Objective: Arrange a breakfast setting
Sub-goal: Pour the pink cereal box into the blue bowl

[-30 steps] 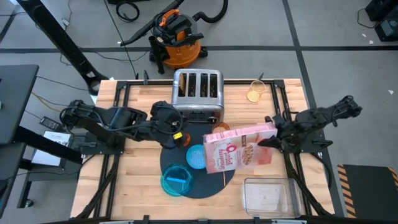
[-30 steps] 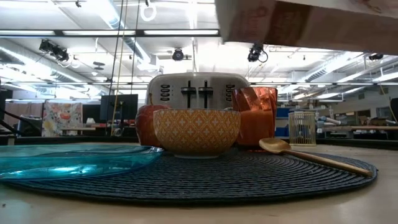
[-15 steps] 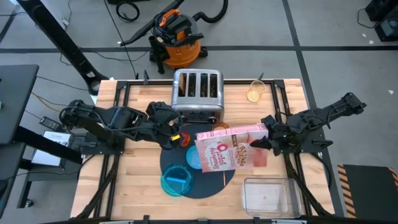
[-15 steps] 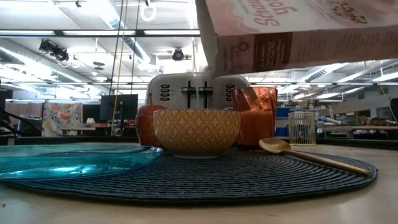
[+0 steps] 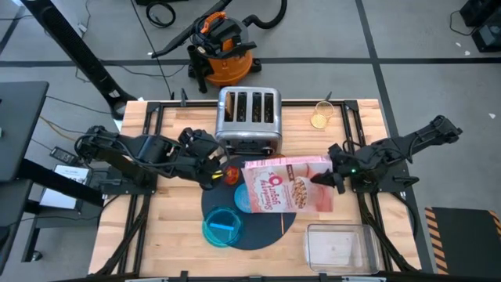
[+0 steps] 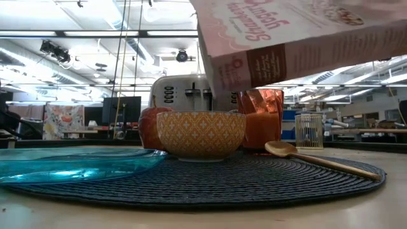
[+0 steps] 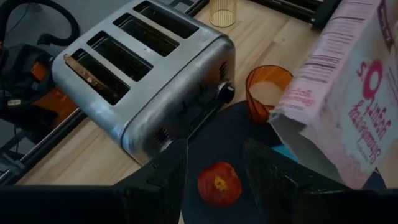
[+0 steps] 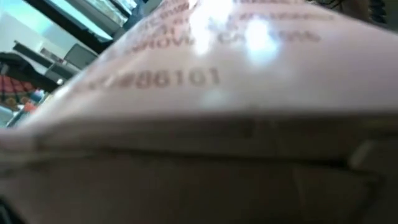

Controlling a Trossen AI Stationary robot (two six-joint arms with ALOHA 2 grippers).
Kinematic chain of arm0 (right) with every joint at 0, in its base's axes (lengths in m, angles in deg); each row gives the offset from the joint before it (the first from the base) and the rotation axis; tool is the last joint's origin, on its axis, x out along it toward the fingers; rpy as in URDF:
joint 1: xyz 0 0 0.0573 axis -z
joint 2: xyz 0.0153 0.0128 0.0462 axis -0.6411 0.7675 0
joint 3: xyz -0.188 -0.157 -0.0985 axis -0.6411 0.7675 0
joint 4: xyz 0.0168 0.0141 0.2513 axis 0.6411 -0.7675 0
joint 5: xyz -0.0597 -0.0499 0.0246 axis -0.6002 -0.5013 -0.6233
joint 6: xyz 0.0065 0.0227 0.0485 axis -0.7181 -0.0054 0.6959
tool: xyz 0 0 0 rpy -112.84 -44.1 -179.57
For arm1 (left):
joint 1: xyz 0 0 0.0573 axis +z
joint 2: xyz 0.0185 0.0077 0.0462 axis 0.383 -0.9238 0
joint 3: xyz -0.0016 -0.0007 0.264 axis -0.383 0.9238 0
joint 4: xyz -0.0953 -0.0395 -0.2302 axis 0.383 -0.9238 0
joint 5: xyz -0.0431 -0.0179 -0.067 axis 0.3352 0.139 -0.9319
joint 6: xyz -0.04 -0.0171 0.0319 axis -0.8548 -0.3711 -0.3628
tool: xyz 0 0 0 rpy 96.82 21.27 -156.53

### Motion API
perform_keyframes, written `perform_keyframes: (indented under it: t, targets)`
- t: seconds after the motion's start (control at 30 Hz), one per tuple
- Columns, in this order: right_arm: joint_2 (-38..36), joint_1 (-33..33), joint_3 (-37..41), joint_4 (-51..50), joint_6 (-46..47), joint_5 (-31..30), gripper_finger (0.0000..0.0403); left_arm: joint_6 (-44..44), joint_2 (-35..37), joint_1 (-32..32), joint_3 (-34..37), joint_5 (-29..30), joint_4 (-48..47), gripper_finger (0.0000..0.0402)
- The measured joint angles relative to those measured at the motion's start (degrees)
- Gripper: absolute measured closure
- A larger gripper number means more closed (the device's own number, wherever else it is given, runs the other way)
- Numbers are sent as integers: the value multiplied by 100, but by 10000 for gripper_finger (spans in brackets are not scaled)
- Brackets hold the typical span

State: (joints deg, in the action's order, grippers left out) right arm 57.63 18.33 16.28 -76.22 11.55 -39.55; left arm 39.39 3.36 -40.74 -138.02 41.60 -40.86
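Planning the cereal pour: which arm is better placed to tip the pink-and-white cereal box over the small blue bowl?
Right. The right gripper already holds the pink-and-white cereal box, tilted above the small blue bowl. The left gripper hovers empty over the red apple.

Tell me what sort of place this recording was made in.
Probably a robotics lab or workshop: an orange shop vacuum and cables on the floor behind the wooden table, plus open ceilings with strip lights and desks beyond.
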Motion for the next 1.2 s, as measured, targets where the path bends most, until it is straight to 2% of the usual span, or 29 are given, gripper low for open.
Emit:
perform_keyframes:
  t: [0.43, 0.63, 0.87, 1.2]
  targets:
    - [145, 4, 0, -72, 773, -201, 226, -48, 2, 9, 0, 0, -13, 237]
    - [146, 4, -29, -34, 748, -261, 233, -68, 2, 9, 0, 0, -7, 237]
    - [378, 115, -536, -774, 467, -293, 236, -68, 2, 9, 0, -2, -7, 237]
    - [669, 181, -776, -812, 372, -190, 237, -90, 2, -4, 0, -43, -7, 237]
